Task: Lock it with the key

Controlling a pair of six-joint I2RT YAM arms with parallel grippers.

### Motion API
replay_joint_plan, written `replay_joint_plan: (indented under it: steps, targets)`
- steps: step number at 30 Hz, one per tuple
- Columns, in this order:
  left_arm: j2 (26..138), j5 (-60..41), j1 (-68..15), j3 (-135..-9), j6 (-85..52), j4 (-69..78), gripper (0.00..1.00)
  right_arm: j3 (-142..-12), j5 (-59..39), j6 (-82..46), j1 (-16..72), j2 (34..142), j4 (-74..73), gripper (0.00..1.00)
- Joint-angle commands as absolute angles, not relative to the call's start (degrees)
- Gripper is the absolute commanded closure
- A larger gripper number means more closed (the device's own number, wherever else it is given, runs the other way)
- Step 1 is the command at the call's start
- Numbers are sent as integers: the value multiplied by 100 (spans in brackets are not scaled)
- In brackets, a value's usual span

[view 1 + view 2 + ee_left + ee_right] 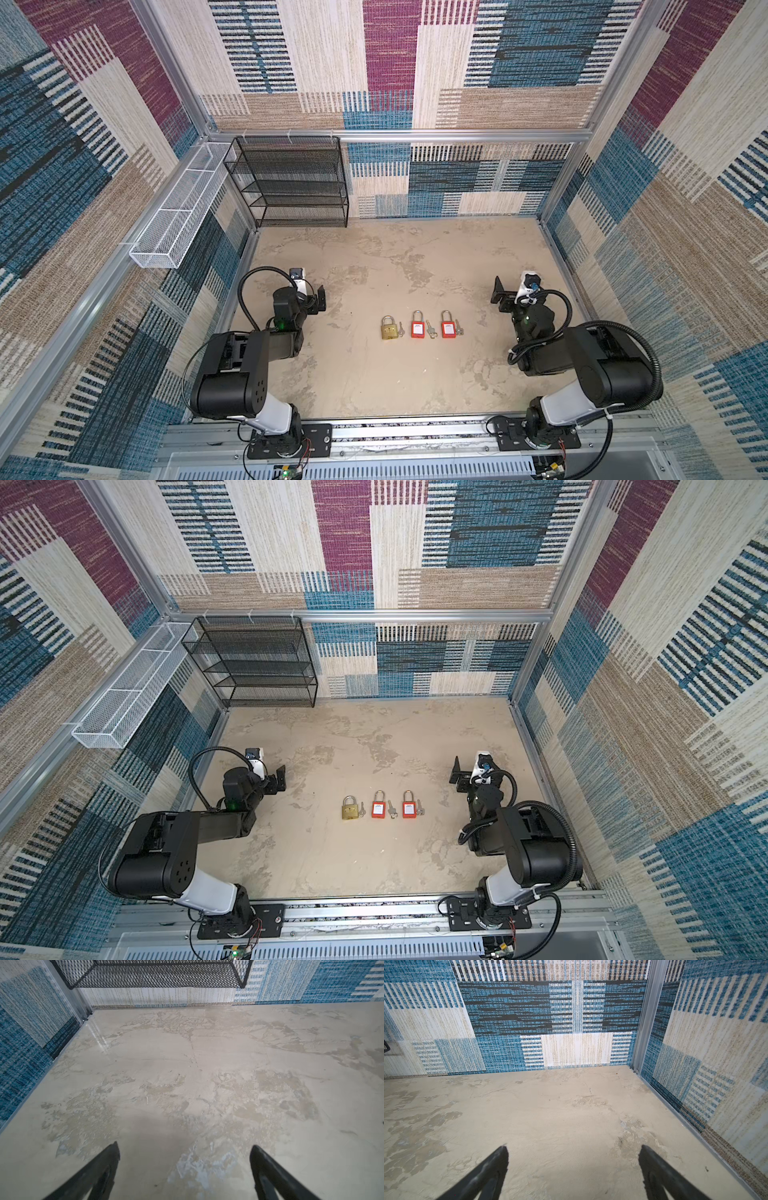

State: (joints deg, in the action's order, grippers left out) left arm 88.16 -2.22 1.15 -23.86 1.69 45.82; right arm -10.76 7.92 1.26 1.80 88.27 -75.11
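Spread wide and empty, the left tool (319,299) and right tool (500,296) hover. The key (401,329) beside the brass padlock (389,329) looks thin, light, slippery: best pinch its flat head.

A black mesh rack (291,183) with several tiers hangs on the back wall, its lowest tier just above the mottled beige tabletop (395,257). A long white mesh basket (174,216), split into compartments, runs from the rack's upper corner along the adjoining side wall. A silver rail (457,135) runs level with the rack's top. Patchwork carpet (478,183) in blue, cream, tan and plum lines the walls around the rack.
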Motion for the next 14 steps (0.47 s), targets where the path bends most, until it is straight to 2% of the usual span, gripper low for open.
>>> replay_joint_plan:
  steps: [1,14]
  targets:
    - [8794,-527,118,-2373,286,4764,2,-1099,780,62,176,8815,-7585,1]
    - [8865,-686,331,-2547,88,4544,2,-1107,771,59,175,8815,-7584,1]
